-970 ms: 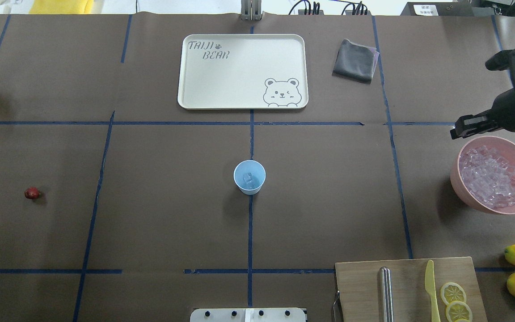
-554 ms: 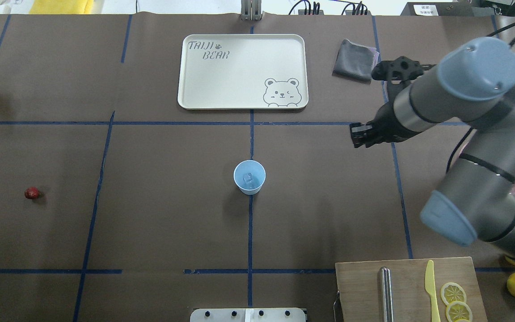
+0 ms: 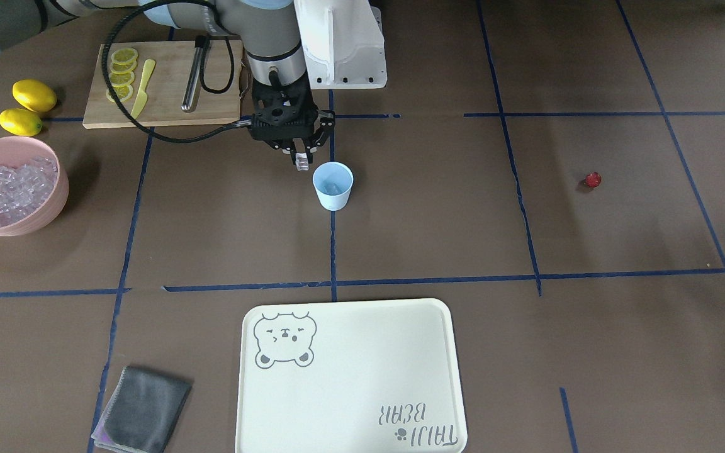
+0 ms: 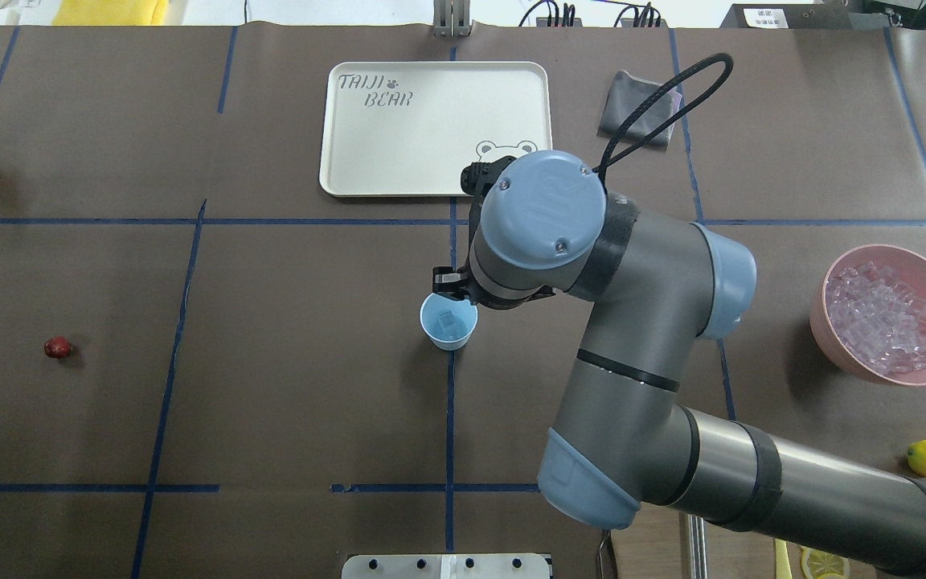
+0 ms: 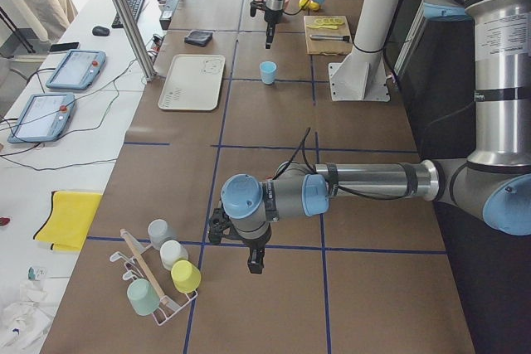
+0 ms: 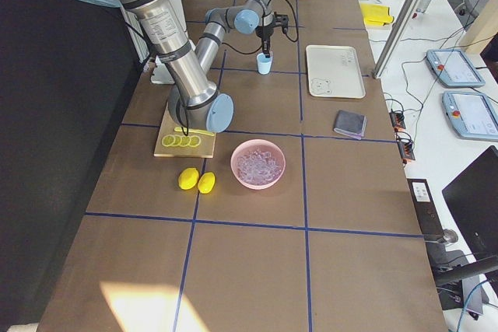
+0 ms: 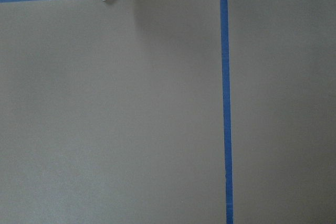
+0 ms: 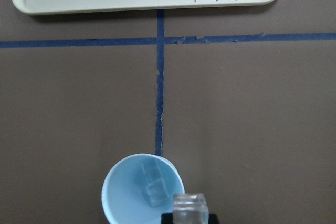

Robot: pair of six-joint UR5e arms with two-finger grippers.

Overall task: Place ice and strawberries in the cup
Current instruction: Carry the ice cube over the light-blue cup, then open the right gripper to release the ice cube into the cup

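The light blue cup (image 4: 448,322) stands at the table's middle, with two ice cubes (image 8: 152,184) inside. My right gripper (image 3: 301,161) is shut on one clear ice cube (image 8: 189,206) and holds it above the cup (image 3: 332,184), just off its rim on the right side. In the overhead view the wrist hides most of the gripper. The strawberry (image 4: 57,347) lies alone far to the left; it also shows in the front view (image 3: 592,180). My left gripper (image 5: 253,264) hangs over bare table far from the cup; I cannot tell whether it is open or shut.
A pink bowl (image 4: 821,322) full of ice (image 4: 881,318) stands at the right. A cream tray (image 4: 431,88) and grey cloth (image 4: 632,121) lie beyond the cup. A cutting board (image 3: 161,107) with lemon slices, knife and two lemons (image 3: 26,107) lies near the robot's base. A cup rack (image 5: 162,275) stands beside the left arm.
My right arm has swung left from above the pink bowl to the cup at the table's middle. The cup and strawberry have not moved.
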